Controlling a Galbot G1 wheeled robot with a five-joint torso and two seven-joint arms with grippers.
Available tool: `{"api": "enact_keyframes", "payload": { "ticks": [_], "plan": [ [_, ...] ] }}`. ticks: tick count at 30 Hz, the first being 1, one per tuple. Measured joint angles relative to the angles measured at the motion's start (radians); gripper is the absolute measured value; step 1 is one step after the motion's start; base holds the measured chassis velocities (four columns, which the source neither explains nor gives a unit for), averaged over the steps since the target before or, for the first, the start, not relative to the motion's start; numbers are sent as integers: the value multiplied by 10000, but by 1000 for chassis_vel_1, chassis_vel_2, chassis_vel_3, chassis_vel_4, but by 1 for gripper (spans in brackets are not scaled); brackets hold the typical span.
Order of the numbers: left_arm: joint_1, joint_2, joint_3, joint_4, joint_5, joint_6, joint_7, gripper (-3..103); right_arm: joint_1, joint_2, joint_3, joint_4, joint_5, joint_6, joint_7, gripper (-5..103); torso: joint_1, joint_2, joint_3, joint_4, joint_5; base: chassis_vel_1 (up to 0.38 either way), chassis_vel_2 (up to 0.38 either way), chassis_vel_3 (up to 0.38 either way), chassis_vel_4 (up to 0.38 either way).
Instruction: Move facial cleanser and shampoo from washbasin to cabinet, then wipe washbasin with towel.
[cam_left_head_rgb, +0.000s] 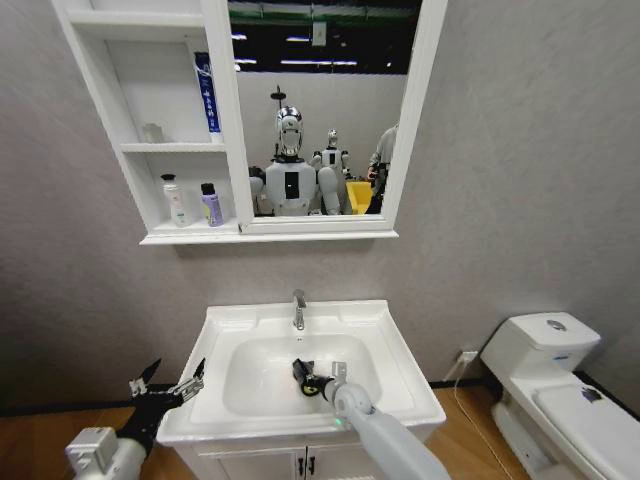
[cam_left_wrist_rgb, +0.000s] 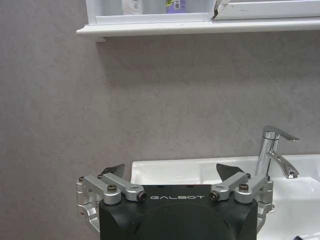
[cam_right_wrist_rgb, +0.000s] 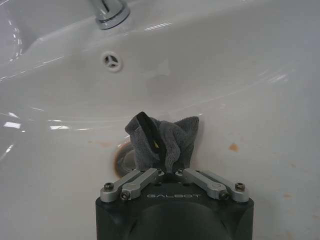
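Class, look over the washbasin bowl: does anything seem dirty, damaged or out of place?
Yes. Rusty orange-brown spots mark the washbasin bowl near the drain, odd against the white ceramic. The right tool holds the bunched towel there.

We see black end effector housings lettered GALBOT, the left end effector (cam_left_wrist_rgb: 172, 176) and right end effector (cam_right_wrist_rgb: 170, 171) with screwed silver linkages, on pale grey arms.

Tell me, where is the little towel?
In the head view the towel is inside the washbasin bowl, pinched by the right gripper, below the tap.
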Motion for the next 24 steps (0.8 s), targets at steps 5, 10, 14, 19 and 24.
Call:
{"api": "enact_keyframes", "payload": {
  "ticks": [5,10,14,19,24],
  "plan": [
    [0,0,0,0,0,0,0,100,-343,-770,480,341,58,-14,-61,4,-1,1,-2,3,3,0,0,0,0],
    [0,0,0,0,0,0,0,100,-512,-1434,750,762,53,-9,-22,4,-1,0,-2,3,1,0,0,0,0],
    [0,1,0,0,0,0,0,100,-556,-1874,970,1172,-8,9,18,4,0,0,0,3,4,0,0,0,0],
    [0,0,0,0,0,0,0,100,-546,-2172,1080,1459,-44,20,36,4,2,-1,0,-1,-4,0,0,0,0],
    [0,1,0,0,0,0,0,100,-420,-1915,914,1075,-140,75,-6,4,0,0,-2,-1,-8,0,0,0,0]
  ]
}}
